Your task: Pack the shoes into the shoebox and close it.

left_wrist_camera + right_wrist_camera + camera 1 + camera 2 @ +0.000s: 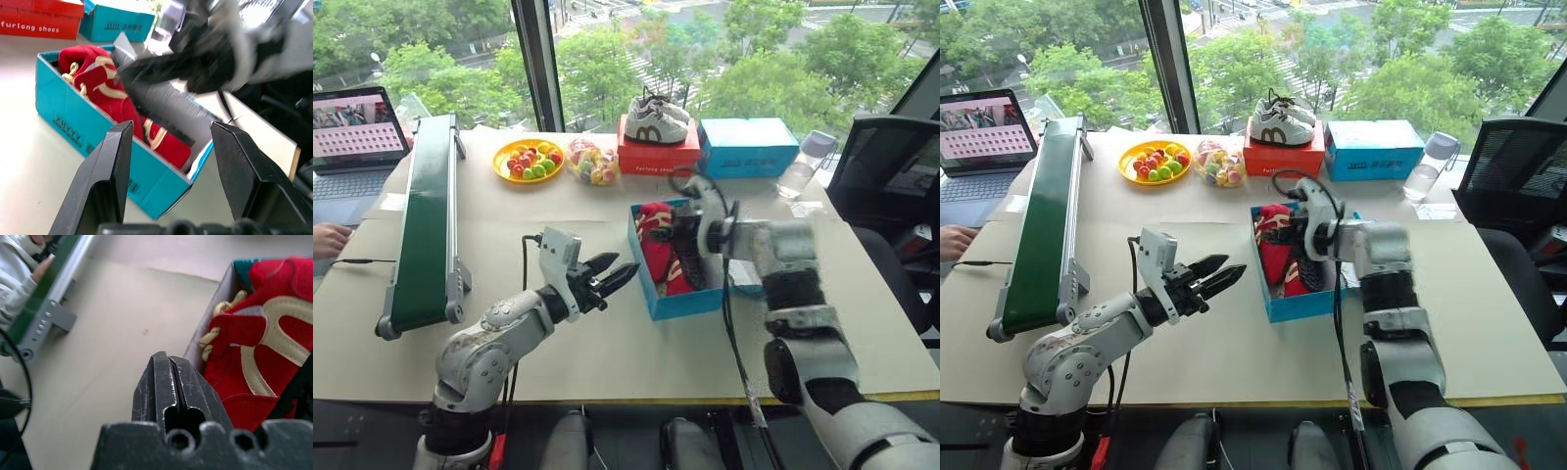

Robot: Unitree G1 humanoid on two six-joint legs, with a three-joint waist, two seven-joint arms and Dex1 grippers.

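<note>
Shoes: the red shoes (658,250) are lying inside the blue shoebox (680,299), toes and heels running along the box's length, so the packing part is looking done.
Shoebox: it is sitting open on the table (558,343), its long side running away from the robot, just in front of the red box (658,157) and the other blue box (749,147) at the far edge.
Lid: it is lying on the box's right side, mostly hidden behind the right arm; how far it is folded back I cannot tell.
Right gripper (168,382): its fingers are pressed together with nothing between them, hanging over the box's middle and pointing across it toward the robot's left.
Left gripper (607,279): its fingers are standing partly apart around nothing, hovering above the table just left of the box and aiming at its near left wall.
Key relation: the lid's hinge is running along the box's long axis on the right side, so the right arm is the nearer one for swinging it over; the left gripper is facing the opposite long wall and looks placed to steady the box.
Risk: a raised shoe collar may be standing proud of the rim and blocking the lid.
</note>
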